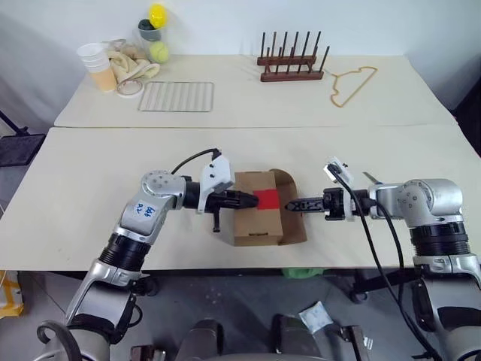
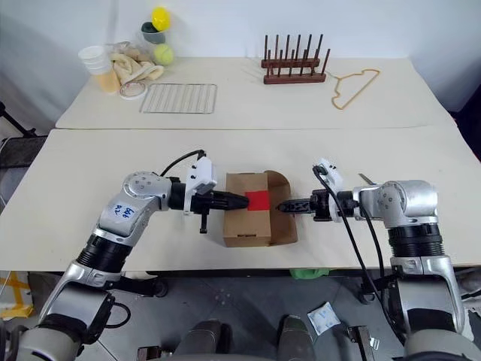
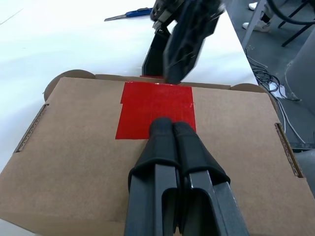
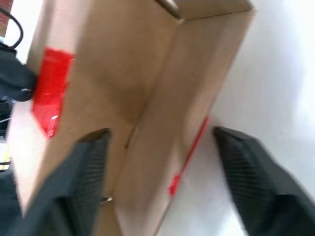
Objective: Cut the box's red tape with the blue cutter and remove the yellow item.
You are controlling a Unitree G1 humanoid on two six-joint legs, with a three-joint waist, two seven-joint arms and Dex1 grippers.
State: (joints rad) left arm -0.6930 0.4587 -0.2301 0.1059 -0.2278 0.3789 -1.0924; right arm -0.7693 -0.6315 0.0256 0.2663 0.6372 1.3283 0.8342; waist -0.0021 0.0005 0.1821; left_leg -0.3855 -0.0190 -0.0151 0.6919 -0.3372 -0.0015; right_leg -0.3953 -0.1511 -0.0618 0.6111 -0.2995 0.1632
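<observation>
Left gripper (image 1: 242, 199): its two black fingers are pressed tight together with nothing between them. The tips rest on top of the box, right at the edge of the red tape, as if to hold the box still.

Box (image 1: 254, 226): it sits in the middle of the near table (image 1: 90, 173), between the two arms. The top face looks closed and flat. On the right side a brown flap hangs open.

Red tape (image 1: 267, 199): a bright red square on top of the box, near the right edge. In the right wrist view a bit of red also shows low on the open flap, so the tape looks already cut or pulled loose there. I cannot be sure.

Right gripper (image 1: 293, 204): it points at the open flap side of the box. Its fingers are apart, with the flap edge between them, but I cannot tell if they are touching it.

Blue cutter (image 3: 132, 13): it lies flat on the table past the right gripper, away from the box. No gripper holds it.

Yellow item: I cannot see it; I think it is inside the box.

Done, I think: the cutting, since the cutter is put down and the flap is open.

Left to do: open the box more and take the yellow item out.
</observation>
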